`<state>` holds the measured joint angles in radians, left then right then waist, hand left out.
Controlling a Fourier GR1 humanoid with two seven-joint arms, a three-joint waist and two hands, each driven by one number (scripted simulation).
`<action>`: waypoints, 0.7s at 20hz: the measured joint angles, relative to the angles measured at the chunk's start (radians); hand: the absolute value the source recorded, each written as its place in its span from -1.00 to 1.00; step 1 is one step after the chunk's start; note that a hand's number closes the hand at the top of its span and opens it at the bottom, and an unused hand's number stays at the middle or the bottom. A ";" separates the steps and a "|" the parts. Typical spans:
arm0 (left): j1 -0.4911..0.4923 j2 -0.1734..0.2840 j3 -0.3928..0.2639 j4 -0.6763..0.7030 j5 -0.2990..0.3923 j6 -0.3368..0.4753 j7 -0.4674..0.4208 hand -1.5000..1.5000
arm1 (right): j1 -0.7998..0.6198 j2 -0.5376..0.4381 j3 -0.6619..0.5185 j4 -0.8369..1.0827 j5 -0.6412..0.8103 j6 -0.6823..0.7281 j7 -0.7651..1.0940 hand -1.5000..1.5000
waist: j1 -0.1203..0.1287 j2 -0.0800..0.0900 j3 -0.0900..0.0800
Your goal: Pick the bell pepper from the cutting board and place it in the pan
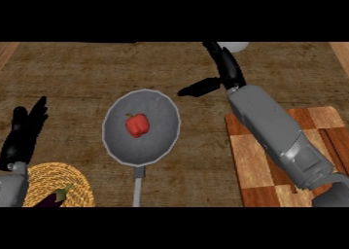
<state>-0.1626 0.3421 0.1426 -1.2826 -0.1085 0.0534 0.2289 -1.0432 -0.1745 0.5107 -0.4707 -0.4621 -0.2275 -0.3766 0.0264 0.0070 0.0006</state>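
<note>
The red bell pepper [137, 125] lies inside the grey pan [163, 102], near its middle. The pan's handle [138, 187] points toward the lower edge. The wooden cutting board [327, 131] lies at the right, partly hidden by my right forearm, with nothing showing on its visible part. My right hand [223, 68] is up beyond the pan's far right rim, open, fingers straight and thumb sticking out to the left, holding nothing. At the left edge my left hand [23, 131] rests open with fingers up.
A woven yellow basket [73, 177] sits at the lower left with a dark purple eggplant [55, 197] in it, just left of the pan's handle. A pale round object [236, 46] shows at the far edge behind my right hand.
</note>
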 measured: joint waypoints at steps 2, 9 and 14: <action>0.008 -0.006 -0.002 -0.023 -0.002 0.006 0.011 0.00 | 0.005 -0.044 -0.029 0.026 -0.004 0.068 -0.033 -1.00 | -0.002 0.000 0.000; 0.016 0.004 0.012 -0.044 0.003 -0.012 0.037 0.00 | 0.029 -0.215 -0.087 0.074 0.010 0.322 -0.084 -1.00 | -0.011 -0.002 0.000; 0.036 -0.004 0.013 -0.059 -0.002 -0.012 0.019 0.00 | 0.036 -0.314 -0.114 0.170 0.048 0.467 -0.188 -1.00 | 0.001 0.003 0.001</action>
<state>-0.1266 0.3385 0.1551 -1.3417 -0.1109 0.0417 0.2478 -1.0070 -0.4884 0.3964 -0.3010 -0.4145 0.2396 -0.5647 0.0270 0.0097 0.0011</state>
